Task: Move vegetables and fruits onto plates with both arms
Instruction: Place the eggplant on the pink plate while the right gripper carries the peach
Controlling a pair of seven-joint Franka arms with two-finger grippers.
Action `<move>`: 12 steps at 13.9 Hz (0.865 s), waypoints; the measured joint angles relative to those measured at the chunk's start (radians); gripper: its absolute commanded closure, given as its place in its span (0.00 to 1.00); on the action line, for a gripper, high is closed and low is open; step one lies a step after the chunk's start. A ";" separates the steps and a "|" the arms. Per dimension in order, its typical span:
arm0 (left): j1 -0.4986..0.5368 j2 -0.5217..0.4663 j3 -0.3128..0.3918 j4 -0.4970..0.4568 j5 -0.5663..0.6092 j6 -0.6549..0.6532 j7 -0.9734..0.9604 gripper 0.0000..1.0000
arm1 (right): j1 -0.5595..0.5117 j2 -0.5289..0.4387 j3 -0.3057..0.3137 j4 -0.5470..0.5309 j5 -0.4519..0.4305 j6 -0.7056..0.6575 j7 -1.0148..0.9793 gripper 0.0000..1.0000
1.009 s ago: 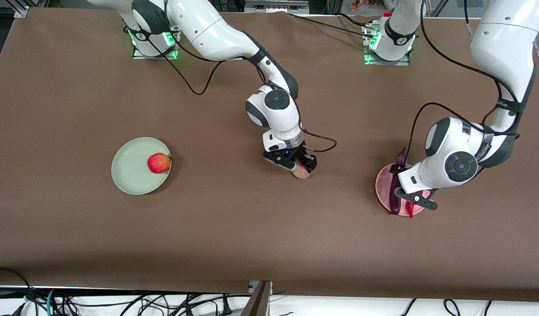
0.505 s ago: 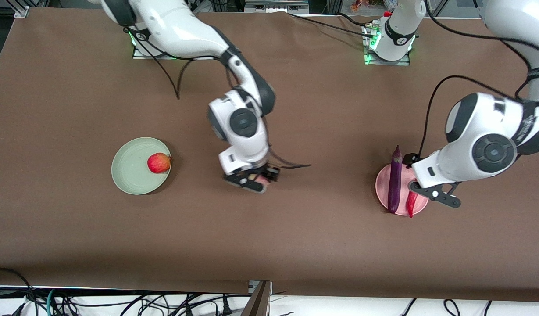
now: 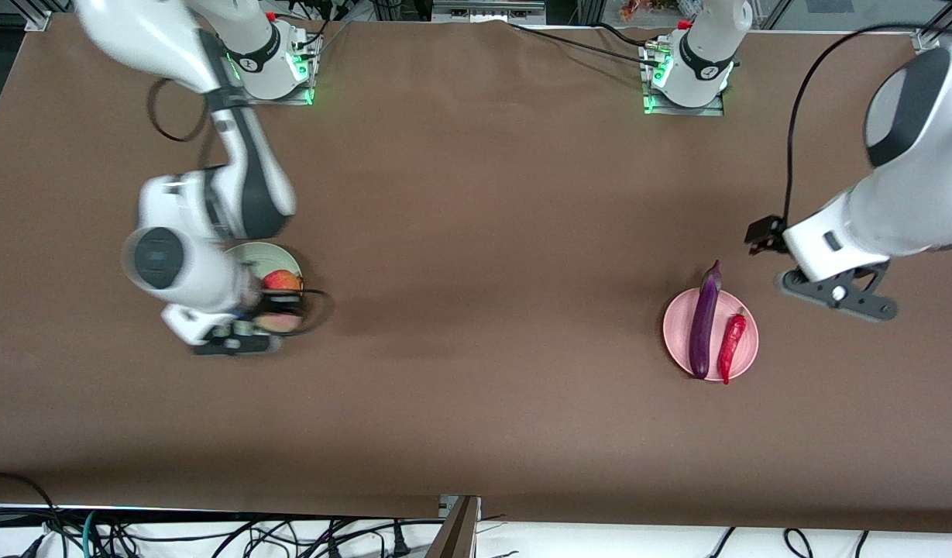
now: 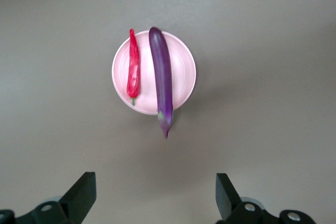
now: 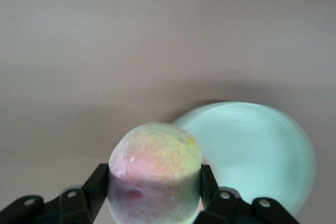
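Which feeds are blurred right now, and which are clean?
Front view: right arm smeared by motion beside the green plate; pink plate sharp. Right wrist view: peach fairly crisp, green plate streaked. Left wrist view: clean, eggplant and chili sharp.

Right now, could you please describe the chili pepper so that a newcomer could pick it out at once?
Look toward the left arm's end of the table for the pale pink plate. Two vegetables lie side by side on it. The chili pepper is the shorter, thinner, bright red one, beside the long purple eggplant.

Brown-covered table (image 3: 476,403), cables (image 3: 212,535) along its edge
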 measured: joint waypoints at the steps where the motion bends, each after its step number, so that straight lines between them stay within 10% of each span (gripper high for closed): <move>1: 0.000 -0.014 0.001 0.027 0.000 -0.038 0.000 0.00 | -0.054 -0.036 -0.015 -0.072 0.004 0.019 -0.135 0.96; 6: -0.029 -0.021 0.064 0.055 -0.014 -0.069 -0.002 0.00 | -0.137 -0.078 -0.017 -0.250 0.066 0.123 -0.320 0.75; 8: -0.126 -0.030 0.228 0.051 -0.109 -0.062 -0.002 0.00 | -0.136 -0.077 -0.013 -0.292 0.095 0.160 -0.318 0.00; 12: -0.267 -0.197 0.437 -0.150 -0.197 0.071 -0.005 0.00 | -0.136 -0.087 -0.011 -0.283 0.135 0.161 -0.319 0.00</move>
